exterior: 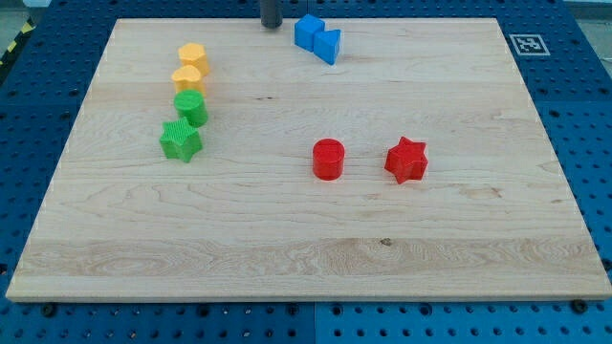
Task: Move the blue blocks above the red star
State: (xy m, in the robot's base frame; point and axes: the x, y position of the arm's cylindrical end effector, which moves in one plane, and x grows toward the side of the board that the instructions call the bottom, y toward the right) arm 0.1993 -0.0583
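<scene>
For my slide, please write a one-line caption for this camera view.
My tip stands left of two touching blue blocks at the wooden board's top edge, far above-left of the red star block.

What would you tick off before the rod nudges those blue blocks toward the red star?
1. My tip in view, at the view's top edge: ok.
2. Tip left of the blue blocks, ready to push right: ok.
3. The two blue blocks touch as a pair: ok.
4. Board bare above the red star: ok.
5. Red cylinder off the path: ok.
6. Tip touching the blocks: no.
</scene>
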